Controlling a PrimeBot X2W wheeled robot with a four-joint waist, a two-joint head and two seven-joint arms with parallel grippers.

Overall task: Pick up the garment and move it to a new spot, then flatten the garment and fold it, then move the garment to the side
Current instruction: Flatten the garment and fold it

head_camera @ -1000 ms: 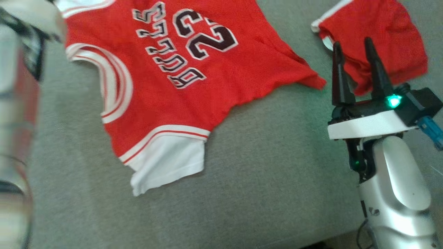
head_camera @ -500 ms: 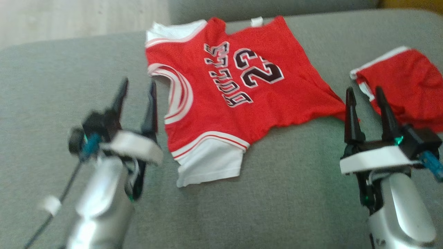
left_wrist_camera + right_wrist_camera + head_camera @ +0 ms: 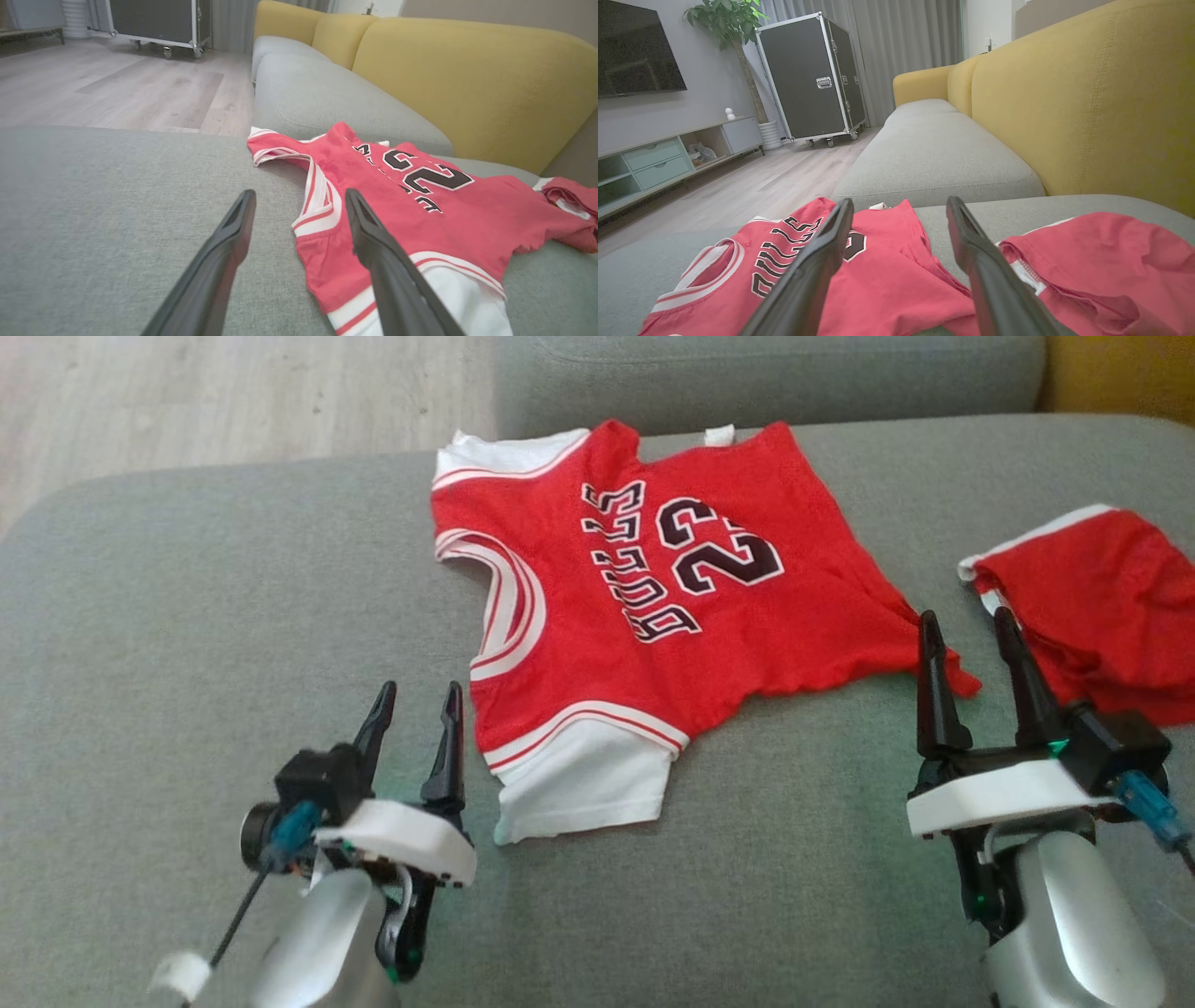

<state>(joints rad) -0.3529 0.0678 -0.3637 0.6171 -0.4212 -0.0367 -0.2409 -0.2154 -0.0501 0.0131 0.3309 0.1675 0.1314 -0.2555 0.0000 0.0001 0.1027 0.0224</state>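
Beside the jersey (image 3: 597,663), left pincer (image 3: 421,691) hovers agape.

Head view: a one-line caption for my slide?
Left pincer and right pincer, both open, flank a jersey spread on a sofa; a second red garment lies right.

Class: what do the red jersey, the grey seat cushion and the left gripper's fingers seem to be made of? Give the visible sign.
Jersey: thin, soft fabric, likely synthetic knit; it lies limp with a wavy hem.
Seat cushion: matte woven upholstery; fine grainy texture.
Left gripper fingers: dark, smooth, probably rigid plastic; faint sheen along edges.
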